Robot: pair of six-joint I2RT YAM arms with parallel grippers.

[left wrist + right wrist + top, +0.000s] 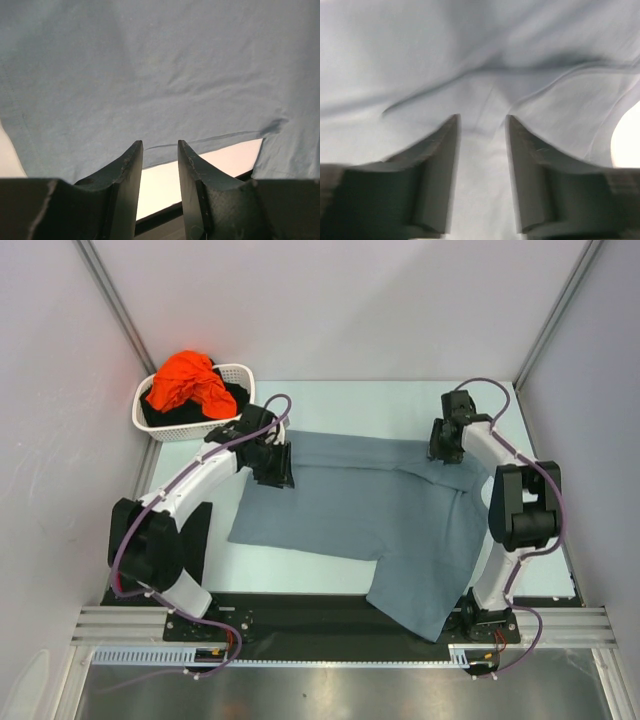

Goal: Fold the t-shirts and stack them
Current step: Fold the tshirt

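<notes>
A slate grey-blue t-shirt [370, 515] lies spread over the pale table, one end trailing over the near edge onto the black base strip. My left gripper [275, 465] hovers at its far left corner. In the left wrist view that gripper [160, 145] is open, with bare table between the fingers and the shirt [150, 65] just beyond the tips. My right gripper [445, 445] is over the shirt's far right part. The right wrist view is blurred: the gripper [482, 119] stands open over wrinkled cloth [470, 50]. A bright orange t-shirt [185, 380] sits on black cloth [232, 397] in the basket.
The white slotted basket [245, 372] stands at the table's far left corner, close behind my left arm. Grey walls close in the table on three sides. A black base strip [300, 615] and metal rail run along the near edge.
</notes>
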